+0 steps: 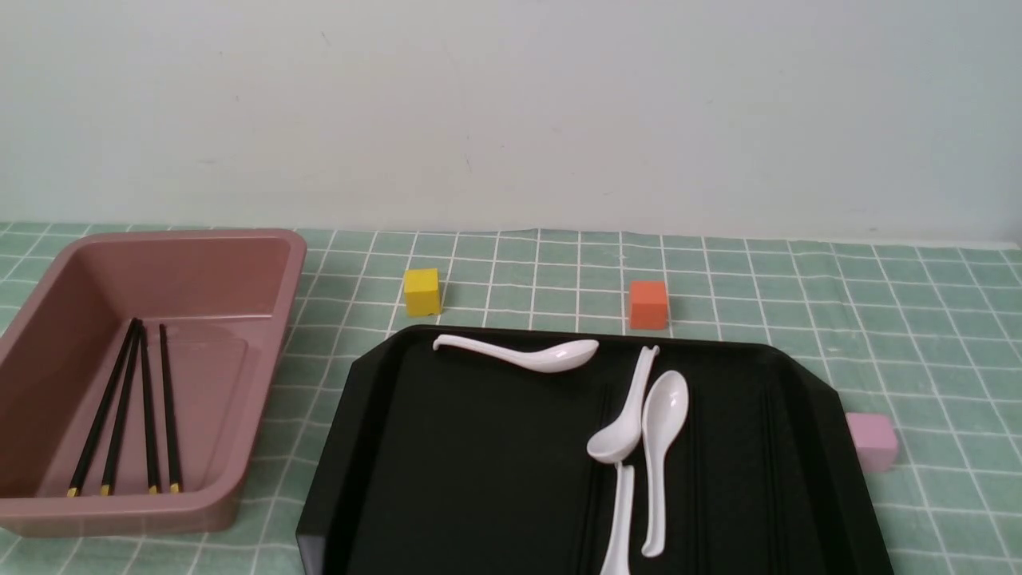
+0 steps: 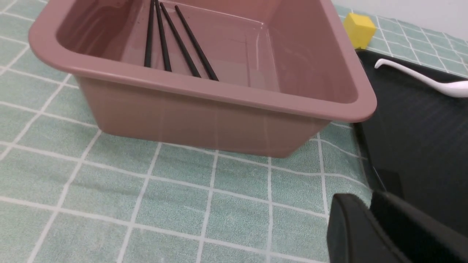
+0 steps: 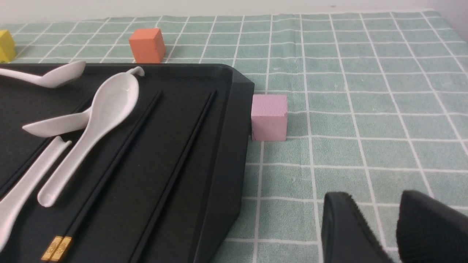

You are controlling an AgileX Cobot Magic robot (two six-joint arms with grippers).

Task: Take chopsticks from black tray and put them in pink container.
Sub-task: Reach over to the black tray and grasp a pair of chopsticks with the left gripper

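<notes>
The pink container (image 1: 263,319) stands at the left with several black chopsticks (image 1: 132,407) lying on its floor, gold tips toward me; the left wrist view also shows these chopsticks (image 2: 175,40). On the black tray (image 1: 479,447) a pair of gold-tipped chopsticks (image 3: 113,164) lies beside the spoons, toward the tray's right side. My left gripper (image 2: 365,197) hovers over the cloth between container and tray, its jaws a narrow gap apart and empty. My right gripper (image 3: 376,199) is open and empty, over the cloth to the right of the tray (image 3: 226,153). Neither arm shows in the front view.
Several white soup spoons (image 1: 639,423) lie on the tray. A yellow cube (image 1: 421,291) and an orange cube (image 1: 647,304) sit behind the tray. A pale pink cube (image 1: 872,441) touches the tray's right edge. A green checked cloth covers the table.
</notes>
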